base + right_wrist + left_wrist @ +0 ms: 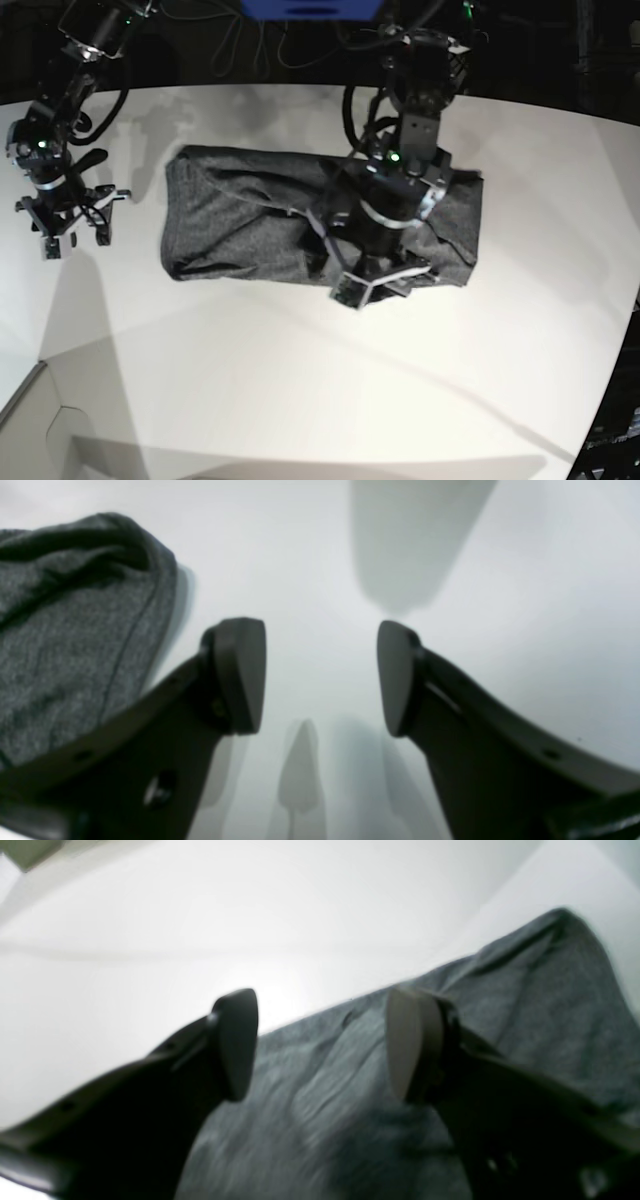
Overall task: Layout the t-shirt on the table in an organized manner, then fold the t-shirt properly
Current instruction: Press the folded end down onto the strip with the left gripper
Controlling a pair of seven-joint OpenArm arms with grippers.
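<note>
While the dark heather-grey jersey-knit t-shirt [300, 230] lies as a broad folded band across the upper middle of the base view, on the large smooth white table [300, 380], looks like a fold just laid down and let go. Judged partway through folding, not finished: band long, still to be halved or thirded. Next move likely calls for taking one short end and carrying it over the other without dragging the layers beneath.

Left gripper [322, 1045], black with tapered pads, centre-right in the base view directly over the cloth; jaws apart in the left wrist view, nothing between them, grey knit showing below and behind. The tips do not touch the fabric. Right gripper [320, 677], at the left edge of the base view, well apart from the cloth over bare white; jaws spread, holding nothing.

Base view alone gives the whole outline: creased lower edge, rounded left end, bunched right end under the arm. Left wrist view, blurred, adds wrinkles running across the knit and a straight edge against the white toward the upper right. Right wrist view adds a rolled, seamed corner at the upper left, plus jaw shadows on the bare surface.
</note>
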